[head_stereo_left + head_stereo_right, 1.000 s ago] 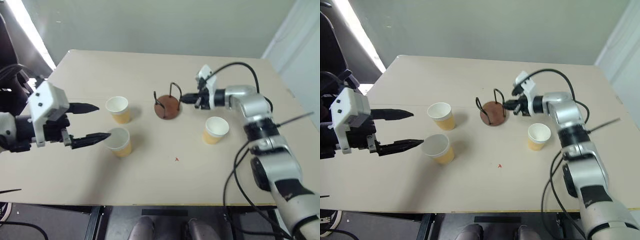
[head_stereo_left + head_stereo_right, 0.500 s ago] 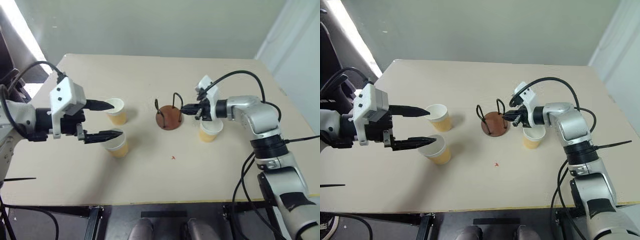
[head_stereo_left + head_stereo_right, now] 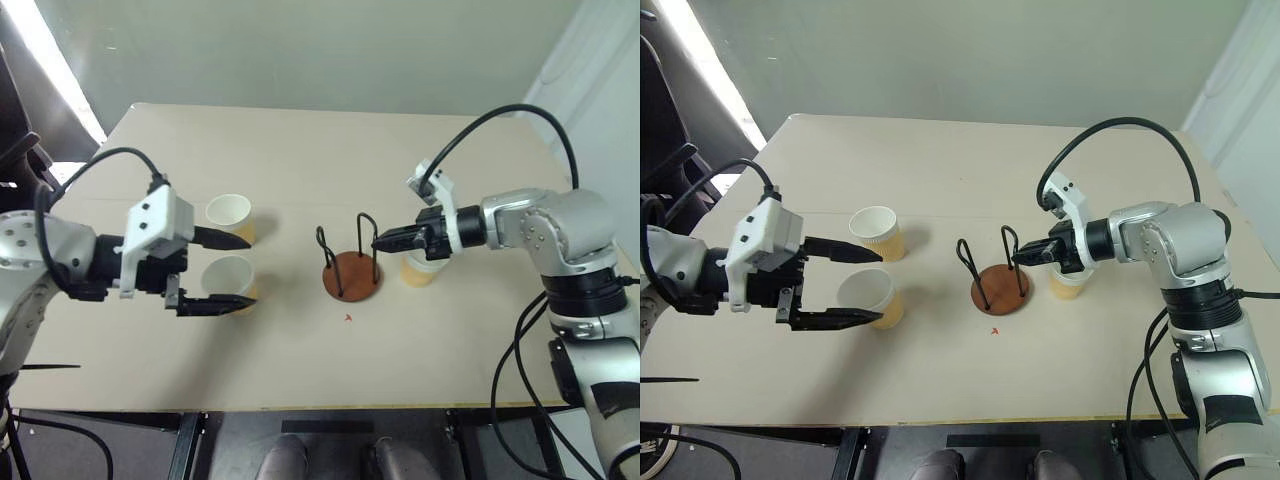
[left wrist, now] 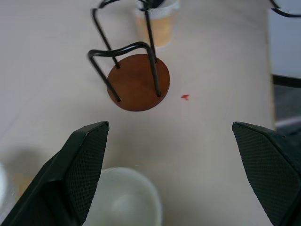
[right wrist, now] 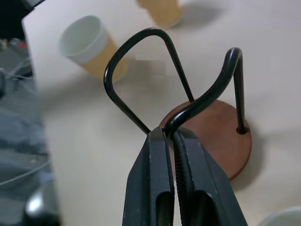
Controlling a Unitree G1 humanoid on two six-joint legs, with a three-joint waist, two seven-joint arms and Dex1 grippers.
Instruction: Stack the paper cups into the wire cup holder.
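1. Fingers of the left gripper (image 3: 868,285) stand wide apart (empty), one on either side of the near paper cup (image 3: 870,297), well to the left of the wire cup holder (image 3: 999,279).
2. Just behind that cup, also left of the holder, stands a second paper cup (image 3: 878,232).
3. Holder sits upright on the table (image 3: 940,370), near its middle.
4. Clamped shut on one wire loop, the right gripper (image 5: 171,137) reaches in from the holder's right.
5. Third paper cup (image 3: 418,271) stands just right of the holder, partly behind that gripper.
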